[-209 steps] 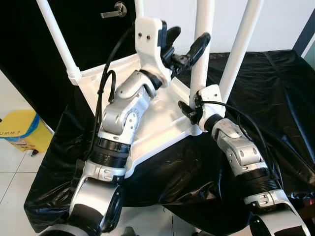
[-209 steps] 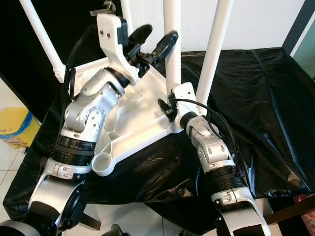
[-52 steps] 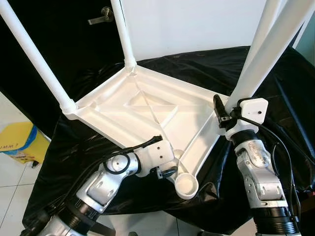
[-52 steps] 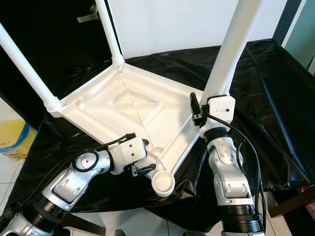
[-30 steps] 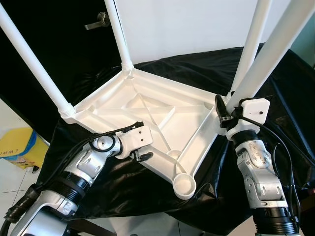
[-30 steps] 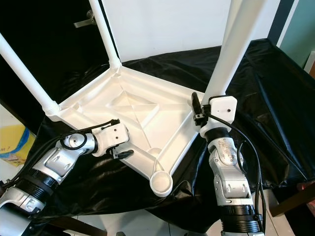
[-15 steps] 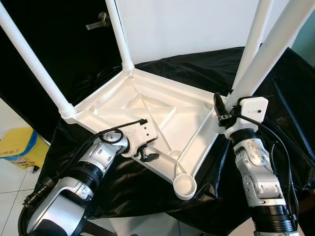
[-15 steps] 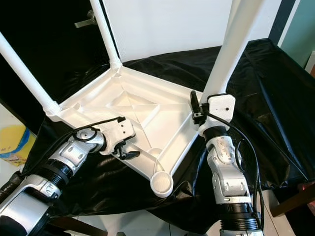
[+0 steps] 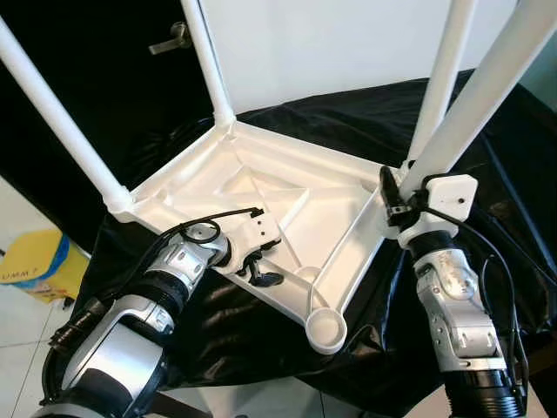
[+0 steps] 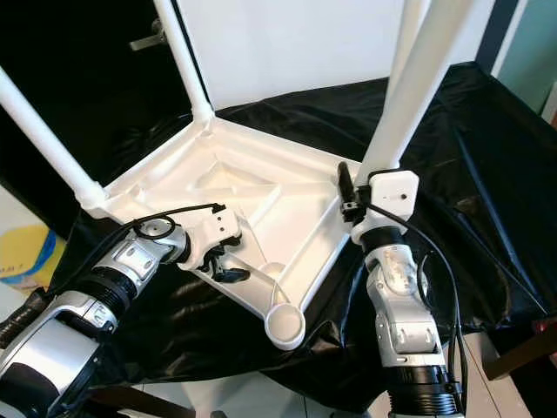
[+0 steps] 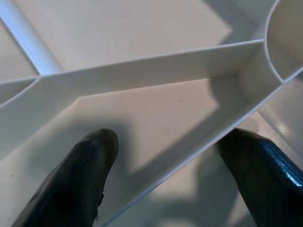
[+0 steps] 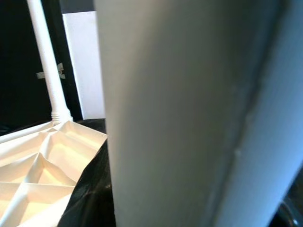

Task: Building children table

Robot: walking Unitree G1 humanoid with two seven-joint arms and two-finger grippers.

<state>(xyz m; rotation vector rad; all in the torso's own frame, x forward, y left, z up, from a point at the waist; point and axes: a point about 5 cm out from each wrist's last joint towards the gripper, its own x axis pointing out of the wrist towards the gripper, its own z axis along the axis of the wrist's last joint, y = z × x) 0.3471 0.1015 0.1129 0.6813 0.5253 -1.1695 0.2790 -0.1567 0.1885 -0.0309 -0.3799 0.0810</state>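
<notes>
The white plastic tabletop lies upside down on a black cloth. Upright legs stand at its left corner and back corner, and a third leg rises by the right corner. The round socket at the near corner holds nothing. My left gripper is open at the near-left rim; in the left wrist view one finger is on each side of an inner rib. My right gripper is shut on a fourth leg, tilted beside the right corner and very close in the right wrist view.
The black cloth drapes over the support and hangs past its front edge. A yellow bin stands on the floor to the left. Behind are a dark door with a handle and a white wall.
My left arm has come down from above the tabletop to its near-left rim and slid away from the empty socket; in the last half second it barely moved. The right gripper stays on its leg.
</notes>
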